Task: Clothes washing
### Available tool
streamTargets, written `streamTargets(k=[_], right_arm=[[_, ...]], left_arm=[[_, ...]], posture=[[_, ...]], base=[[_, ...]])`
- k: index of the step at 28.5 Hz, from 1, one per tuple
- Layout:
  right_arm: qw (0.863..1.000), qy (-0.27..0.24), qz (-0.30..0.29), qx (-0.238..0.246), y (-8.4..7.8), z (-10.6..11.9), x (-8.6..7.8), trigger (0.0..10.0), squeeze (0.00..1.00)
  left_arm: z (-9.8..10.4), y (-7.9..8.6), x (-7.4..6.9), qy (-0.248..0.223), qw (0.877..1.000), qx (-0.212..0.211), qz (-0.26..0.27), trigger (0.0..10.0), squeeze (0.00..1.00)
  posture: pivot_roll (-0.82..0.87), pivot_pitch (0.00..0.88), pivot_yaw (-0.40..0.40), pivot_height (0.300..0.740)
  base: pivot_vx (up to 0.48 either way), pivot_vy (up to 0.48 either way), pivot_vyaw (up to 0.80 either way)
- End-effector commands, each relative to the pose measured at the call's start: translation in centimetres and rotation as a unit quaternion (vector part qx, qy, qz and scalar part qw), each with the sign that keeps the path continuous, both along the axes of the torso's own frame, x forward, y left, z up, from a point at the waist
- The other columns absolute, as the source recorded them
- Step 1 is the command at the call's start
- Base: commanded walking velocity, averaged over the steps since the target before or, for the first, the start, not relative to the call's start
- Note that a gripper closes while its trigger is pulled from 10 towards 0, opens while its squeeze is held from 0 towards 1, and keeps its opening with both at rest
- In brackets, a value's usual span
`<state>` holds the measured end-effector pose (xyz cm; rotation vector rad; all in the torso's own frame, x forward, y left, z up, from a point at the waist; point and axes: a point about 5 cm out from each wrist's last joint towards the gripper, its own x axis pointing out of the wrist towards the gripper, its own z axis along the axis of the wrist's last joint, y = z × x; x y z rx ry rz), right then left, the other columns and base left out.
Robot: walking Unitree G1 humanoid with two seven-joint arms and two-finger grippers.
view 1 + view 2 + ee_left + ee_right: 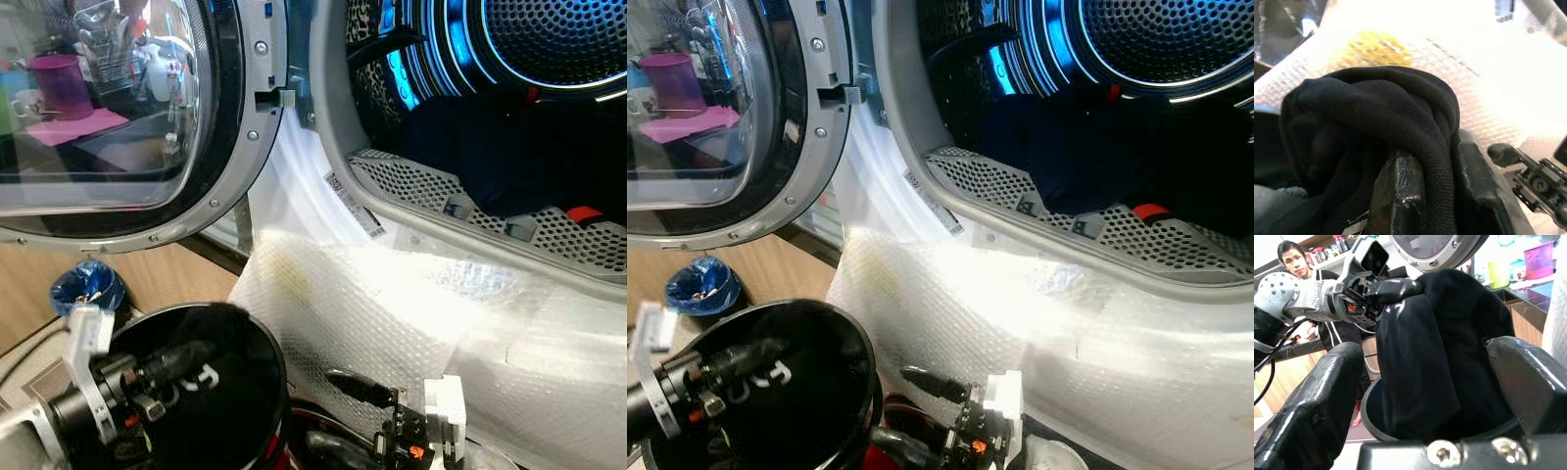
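A black garment with white print hangs over a round black basket at the bottom left. My left gripper is shut on a fold of the black garment, and its fingers pinch the cloth. To its right, low down, my right gripper stands open, pointing at the black garment with its fingers spread on either side of it. Above, the washer drum is lit blue, with dark clothes and something red inside.
The round washer door stands open on the left. Bubble wrap covers the machine's front below the opening. A blue bag sits in a small dark bin at the left. A person stands behind my left arm.
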<state>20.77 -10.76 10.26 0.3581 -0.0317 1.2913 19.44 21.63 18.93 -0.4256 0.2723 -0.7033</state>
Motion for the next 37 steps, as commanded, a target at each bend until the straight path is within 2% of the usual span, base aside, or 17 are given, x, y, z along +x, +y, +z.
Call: streamTargets(k=[1,3,7,10,13,14,18,20,21,24,26,30,35,37], right_arm=[[1.0,0.002,-0.005,0.001,-0.3,0.0,0.2,10.0,0.0],[1.0,0.001,-0.006,0.0,-0.3,0.1,0.3,10.0,0.0],[1.0,0.008,-0.02,0.0,-0.3,0.2,0.7,10.0,0.0],[1.0,0.017,-0.019,-0.001,-0.6,0.6,0.8,10.0,0.0],[0.999,0.018,-0.017,-0.029,-1.3,0.5,0.6,10.0,0.0],[0.998,0.022,-0.005,-0.057,-1.5,0.1,0.2,10.0,0.0],[0.997,0.027,0.013,-0.065,-1.5,0.1,-0.3,10.0,0.0],[0.997,0.032,0.018,-0.072,-1.2,0.3,-0.2,10.0,0.0],[0.997,0.034,0.017,-0.074,-1.1,0.3,-0.1,10.0,1.0],[0.997,0.039,0.034,-0.063,-0.2,0.7,-0.4,10.0,1.0],[0.993,0.028,0.037,-0.106,0.5,0.4,-0.5,10.0,1.0],[0.99,0.006,0.069,-0.123,1.4,0.9,-1.2,10.0,1.0],[0.99,-0.002,0.033,-0.141,2.2,0.8,-0.5,10.0,1.0],[0.989,-0.009,0.012,-0.15,3.0,0.8,-0.1,10.0,1.0]], left_arm=[[1.4,-0.8,0.1,-0.034,0.998,0.012,-0.045,0.0,0.0],[1.8,-1.4,0.1,-0.043,0.996,0.007,-0.076,0.0,0.0],[1.7,-2.3,0.2,-0.045,0.993,0.001,-0.104,0.0,0.0],[1.4,-2.5,0.7,-0.046,0.994,0.009,-0.094,0.0,0.0],[1.7,-2.3,1.2,-0.057,0.995,0.003,-0.08,0.0,0.0],[2.0,-2.4,1.6,-0.067,0.995,-0.002,-0.074,0.0,0.0],[2.4,-2.8,2.0,-0.08,0.994,-0.016,-0.075,0.0,0.0],[2.3,-3.8,2.5,-0.083,0.993,-0.026,-0.085,0.0,0.0],[2.3,-4.0,2.6,-0.084,0.992,-0.028,-0.087,0.0,0.0],[1.9,-4.7,3.0,-0.079,0.993,-0.03,-0.086,0.0,0.0],[1.8,-5.4,3.4,-0.076,0.993,-0.033,-0.084,0.0,0.0],[1.3,-6.6,4.5,-0.065,0.995,-0.041,-0.068,0.0,0.0],[1.0,-8.2,5.4,-0.053,0.995,-0.047,-0.064,0.0,0.0],[0.8,-9.2,5.7,-0.043,0.995,-0.053,-0.066,0.0,0.0]], posture=[[0.09,0.05,-0.009,0.74],[0.09,0.049,-0.01,0.74],[0.08,0.049,-0.006,0.74],[0.08,0.049,-0.002,0.74],[0.07,0.051,-0.001,0.74],[0.06,0.054,-0.004,0.74],[0.06,0.054,-0.004,0.74],[0.05,0.047,-0.01,0.74],[0.05,0.047,-0.01,0.74],[0.05,0.041,-0.01,0.74],[0.05,0.041,-0.01,0.74],[0.03,0.028,-0.009,0.74],[0.03,0.02,-0.01,0.74],[0.02,0.017,-0.009,0.74]], base=[[0.0,0.0,0.0],[0.0,0.0,0.0],[0.0,0.0,0.0],[0.0,0.0,0.0],[0.0,0.0,0.0],[0.0,0.0,0.0],[0.0,0.0,0.0],[0.0,0.0,0.0],[0.0,0.0,0.0],[0.0,0.0,0.0],[0.0,0.0,0.0],[0.0,0.0,0.0],[0.0,0.0,0.0],[0.0,0.0,0.0]])
